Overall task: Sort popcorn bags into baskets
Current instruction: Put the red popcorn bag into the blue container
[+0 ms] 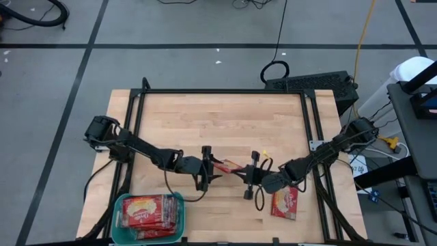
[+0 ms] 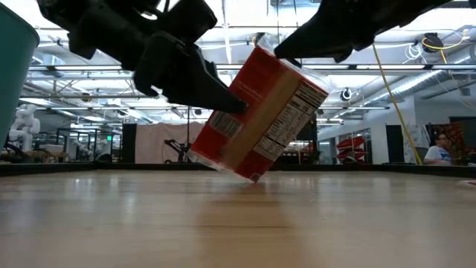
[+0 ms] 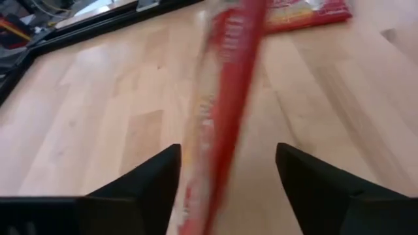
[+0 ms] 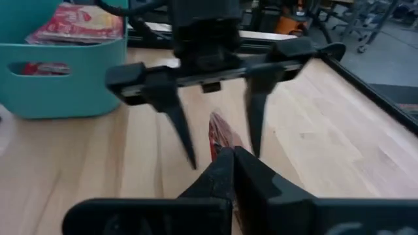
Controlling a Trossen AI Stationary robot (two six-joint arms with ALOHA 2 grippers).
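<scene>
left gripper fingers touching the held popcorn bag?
Apart. Left wrist view: the left gripper is open, wood showing between each finger and the popcorn bag; the right gripper pinches it.

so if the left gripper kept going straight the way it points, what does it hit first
Probably the popcorn bag already standing between its open fingers, pinched by the right gripper; depth beyond that is unclear.

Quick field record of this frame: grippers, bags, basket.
left gripper: open, fingers either side of held bag, not closed on it
right gripper: shut on held bag
held bag: tilted, off the table, between both arms
loose bag: flat on table, near right arm
basket: teal, table's near-left corner, holds several bags
</scene>
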